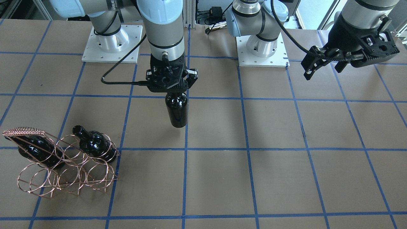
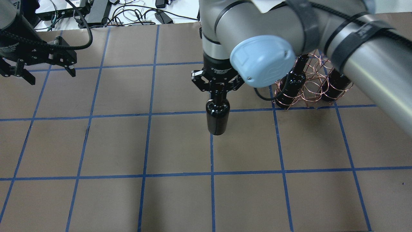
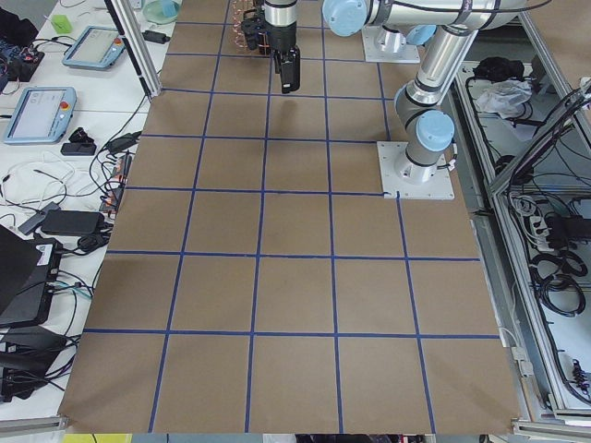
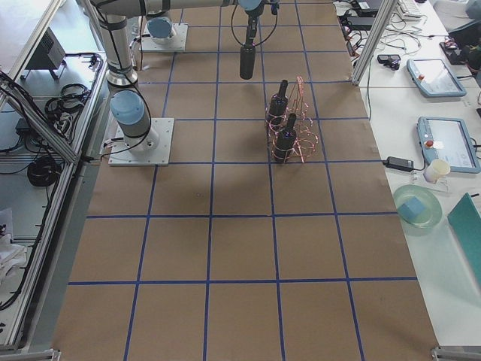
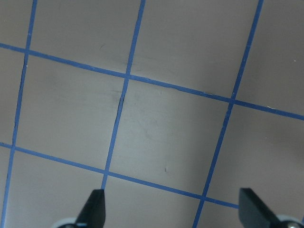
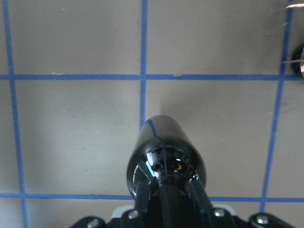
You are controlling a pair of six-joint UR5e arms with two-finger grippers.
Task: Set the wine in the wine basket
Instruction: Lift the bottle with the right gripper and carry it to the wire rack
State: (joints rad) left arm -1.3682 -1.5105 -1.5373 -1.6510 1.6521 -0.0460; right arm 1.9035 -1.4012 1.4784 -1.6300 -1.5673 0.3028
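My right gripper [image 1: 173, 90] is shut on the neck of a dark glossy wine bottle [image 1: 176, 109], which hangs upright over the table's middle, seemingly a little above it. The bottle also shows in the overhead view [image 2: 218, 117] and the right wrist view [image 6: 164, 152]. The copper wire wine basket [image 1: 63, 173] stands apart to the robot's right [image 2: 310, 69]. It holds two look-alike bottles [image 1: 95, 144] [image 1: 36, 148] lying in the upper rings. My left gripper [image 2: 51, 77] is open and empty, high over the robot's left side [image 5: 173, 209].
Brown table with a blue tape grid [image 2: 180, 145]. Both arm bases [image 1: 111, 44] [image 1: 262, 47] are bolted at the robot's edge. Cables and devices [image 2: 96, 9] lie beyond the far edge. The basket's lower rings [image 1: 66, 181] hold nothing.
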